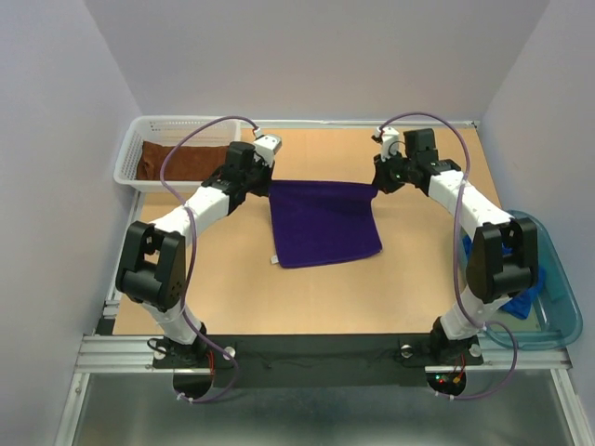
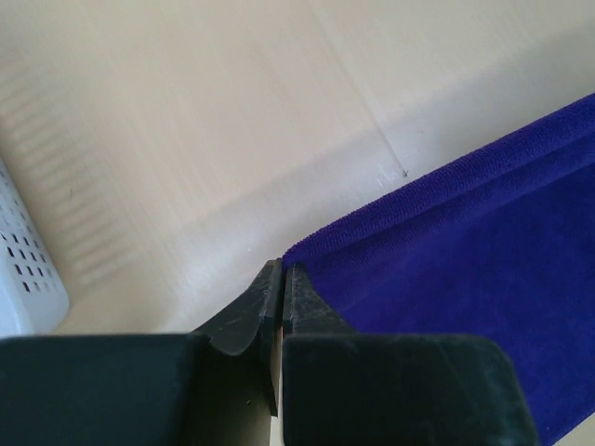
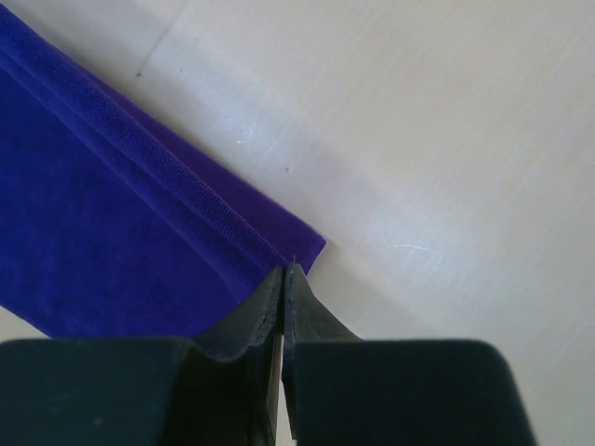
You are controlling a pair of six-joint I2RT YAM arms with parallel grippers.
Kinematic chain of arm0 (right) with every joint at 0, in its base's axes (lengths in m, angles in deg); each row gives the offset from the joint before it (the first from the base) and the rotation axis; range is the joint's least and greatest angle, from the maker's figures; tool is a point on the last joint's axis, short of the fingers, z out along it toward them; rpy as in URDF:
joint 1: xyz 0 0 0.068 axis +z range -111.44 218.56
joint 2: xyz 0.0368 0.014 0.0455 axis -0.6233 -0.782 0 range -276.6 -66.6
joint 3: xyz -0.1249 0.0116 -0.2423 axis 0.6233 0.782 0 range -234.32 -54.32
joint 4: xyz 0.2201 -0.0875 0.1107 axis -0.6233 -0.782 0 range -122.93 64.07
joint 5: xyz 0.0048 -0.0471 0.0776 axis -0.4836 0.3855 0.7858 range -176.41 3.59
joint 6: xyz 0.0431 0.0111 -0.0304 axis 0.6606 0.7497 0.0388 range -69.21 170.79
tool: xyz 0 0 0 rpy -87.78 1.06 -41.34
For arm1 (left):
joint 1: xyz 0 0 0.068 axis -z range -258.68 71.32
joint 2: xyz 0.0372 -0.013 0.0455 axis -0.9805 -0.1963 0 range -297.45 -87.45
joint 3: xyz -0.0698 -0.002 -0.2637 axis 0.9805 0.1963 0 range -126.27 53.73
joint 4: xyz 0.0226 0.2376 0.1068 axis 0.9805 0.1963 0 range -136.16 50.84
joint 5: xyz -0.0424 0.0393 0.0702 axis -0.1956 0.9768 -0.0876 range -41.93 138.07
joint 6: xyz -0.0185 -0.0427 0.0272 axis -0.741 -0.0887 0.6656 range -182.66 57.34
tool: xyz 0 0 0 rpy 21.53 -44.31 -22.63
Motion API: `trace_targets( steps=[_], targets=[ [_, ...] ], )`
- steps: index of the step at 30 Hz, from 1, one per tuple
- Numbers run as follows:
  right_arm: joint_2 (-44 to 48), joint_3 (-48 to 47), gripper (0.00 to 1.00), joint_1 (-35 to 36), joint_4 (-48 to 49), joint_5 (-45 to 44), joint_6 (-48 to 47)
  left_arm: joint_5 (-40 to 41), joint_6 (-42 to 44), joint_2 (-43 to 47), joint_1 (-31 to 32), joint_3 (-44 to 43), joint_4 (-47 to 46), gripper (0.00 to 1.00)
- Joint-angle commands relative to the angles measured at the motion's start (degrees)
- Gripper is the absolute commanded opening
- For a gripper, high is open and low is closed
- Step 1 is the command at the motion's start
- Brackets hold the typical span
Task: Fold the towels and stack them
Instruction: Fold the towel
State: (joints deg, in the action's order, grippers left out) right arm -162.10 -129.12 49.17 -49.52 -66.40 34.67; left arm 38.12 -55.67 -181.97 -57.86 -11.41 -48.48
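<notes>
A deep purple towel [image 1: 325, 223], plain apart from a ribbed hem and a small white tag [image 1: 274, 260], on a pale tan wood-grain table [image 1: 325, 302]. A rust-brown towel [image 1: 186, 160] fills a white basket [image 1: 127, 163] with perforated walls. A bright blue towel [image 1: 522, 303] shows inside a translucent blue-green tub [image 1: 569, 321]. The arms [image 1: 209, 200] are white and black, their cables [image 1: 167, 172] lilac.
</notes>
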Motion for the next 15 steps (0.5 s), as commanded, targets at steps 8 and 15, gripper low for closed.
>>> trace_targets(
  steps=[8,15],
  targets=[
    [3.8,2.6,0.01,-0.8,3.6,-7.7,0.6,-4.4,-3.1,6.2,-1.0,2.8,2.2,0.00],
    [7.7,7.4,0.00,-0.9,3.5,-6.6,5.4,-4.1,-10.9,13.2,-0.9,10.4,7.2,0.00]
  ],
)
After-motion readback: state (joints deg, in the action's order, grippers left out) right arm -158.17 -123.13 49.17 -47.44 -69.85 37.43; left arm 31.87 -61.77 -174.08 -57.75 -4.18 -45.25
